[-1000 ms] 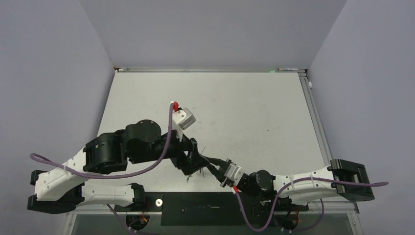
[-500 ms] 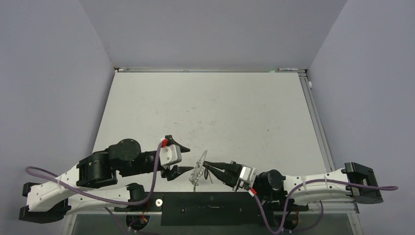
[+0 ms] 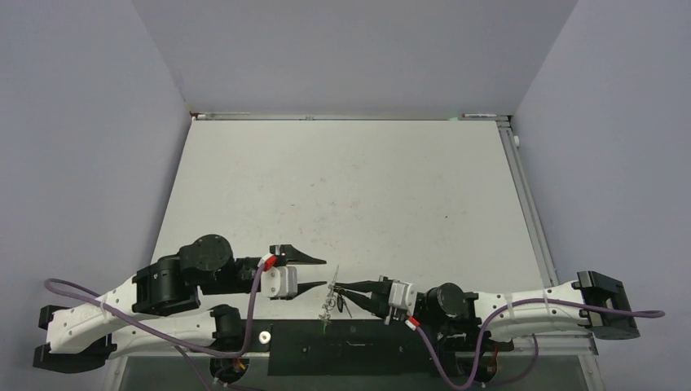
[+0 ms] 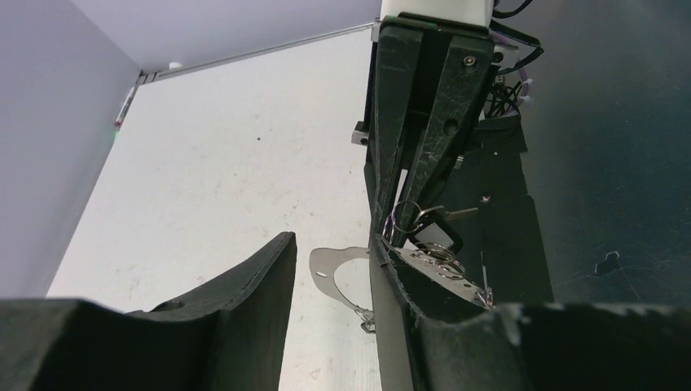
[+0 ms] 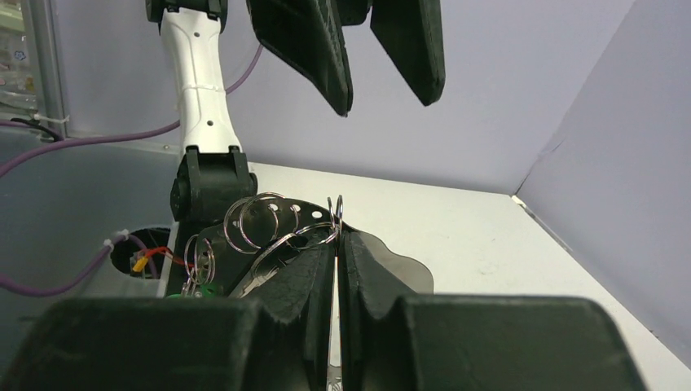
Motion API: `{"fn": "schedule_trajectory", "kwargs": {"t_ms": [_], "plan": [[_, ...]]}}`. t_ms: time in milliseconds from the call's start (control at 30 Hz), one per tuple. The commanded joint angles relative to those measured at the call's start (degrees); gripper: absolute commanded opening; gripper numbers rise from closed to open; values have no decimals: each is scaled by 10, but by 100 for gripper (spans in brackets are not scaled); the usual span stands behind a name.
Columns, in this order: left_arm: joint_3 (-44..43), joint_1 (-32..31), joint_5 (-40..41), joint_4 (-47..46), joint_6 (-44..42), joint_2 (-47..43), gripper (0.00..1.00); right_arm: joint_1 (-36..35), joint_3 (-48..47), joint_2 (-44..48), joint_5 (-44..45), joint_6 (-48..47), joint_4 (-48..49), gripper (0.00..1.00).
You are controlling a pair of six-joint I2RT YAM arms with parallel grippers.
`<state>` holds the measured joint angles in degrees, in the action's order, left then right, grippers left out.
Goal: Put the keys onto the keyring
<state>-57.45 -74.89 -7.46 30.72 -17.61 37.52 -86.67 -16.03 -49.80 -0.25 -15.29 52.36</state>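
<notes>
Keyring (image 3: 330,295) hangs pinched between the right fingers (image 5: 297,281) — the left fingers (image 3: 308,259) stand spread just beside it, near the bench (image 3: 367,187) edge.

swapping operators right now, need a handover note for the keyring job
Right gripper: shut on the keyring, holding it up between the two arms.
Left gripper: open, holding nothing, fingertips just short of the keyring's flat plate.
Keys: a black-headed key hangs at the rings; can't tell if it is threaded.
Left to do: confirm that, then thread any others.
</notes>
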Motion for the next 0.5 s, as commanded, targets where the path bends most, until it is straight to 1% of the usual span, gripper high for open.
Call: {"fn": "schedule_trajectory", "kwargs": {"t_ms": [0,133,300,467], "plan": [[-3,1,-42,-25,-17,2,35,-3,-20,4,-24,15,19,5],[-8,1,-67,-6,-15,22,35,-3,-23,1,-25,14,17,5],[-8,1,-71,3,-17,40,34,-3,-28,-1,-30,14,12,5],[-7,1,-60,12,-18,47,25,-3,-29,0,-32,13,8,5]]}}
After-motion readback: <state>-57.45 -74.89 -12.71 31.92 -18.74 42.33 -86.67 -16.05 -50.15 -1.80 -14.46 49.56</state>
